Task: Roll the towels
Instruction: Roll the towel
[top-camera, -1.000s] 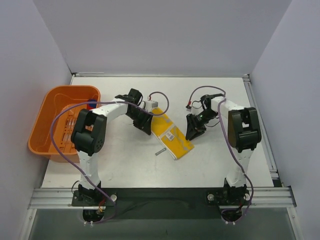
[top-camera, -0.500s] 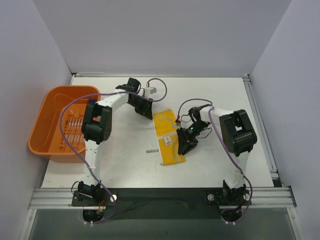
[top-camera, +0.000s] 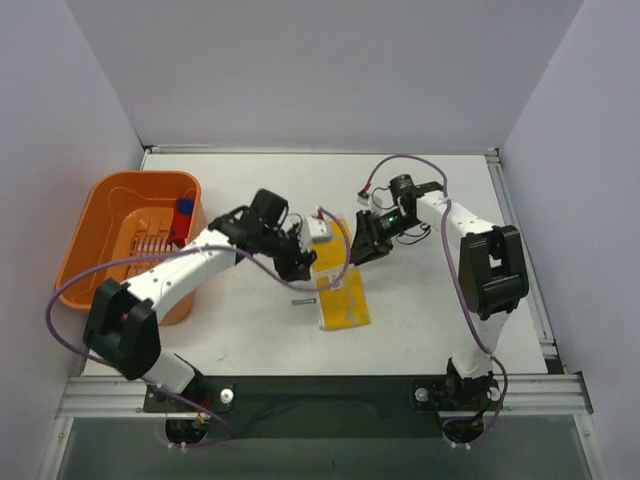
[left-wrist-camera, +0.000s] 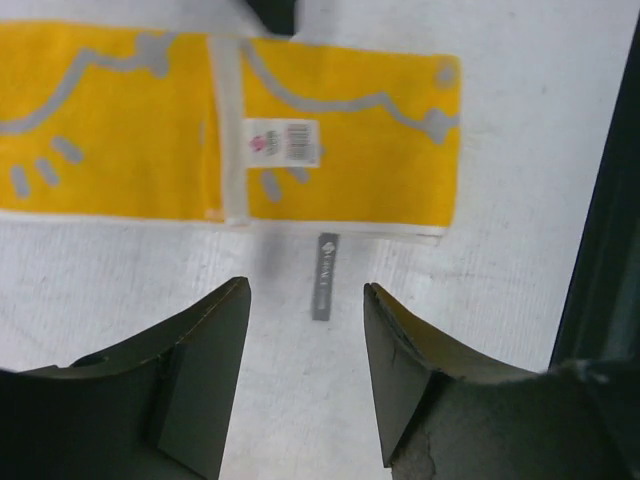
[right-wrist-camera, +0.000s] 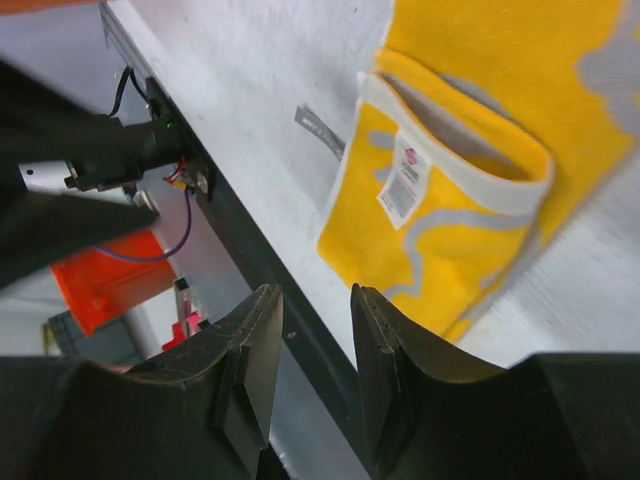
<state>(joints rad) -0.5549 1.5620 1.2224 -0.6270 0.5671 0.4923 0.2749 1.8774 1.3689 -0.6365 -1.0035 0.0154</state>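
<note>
Nothing legible. Upper centre, left wrist view: white label on yellow towel, barcode, print too small. Below, grey tag on table: lettering blurred.

Light even, diffuse, from overhead. Top view sharp except the blurred left arm; arms throw faint, soft shadows on the table. Left wrist view: towel slightly soft, fingers dark. Right wrist view: near foreground dim, right edge smeared.

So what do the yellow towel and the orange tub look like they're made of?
Yellow towel: soft woven cloth, matte, probably cotton. It lies limp, folded over itself, with a white hem and a sewn-on care label.
Orange tub: rigid moulded plastic, smooth finish, judging by its even rim and slotted floor.
</note>
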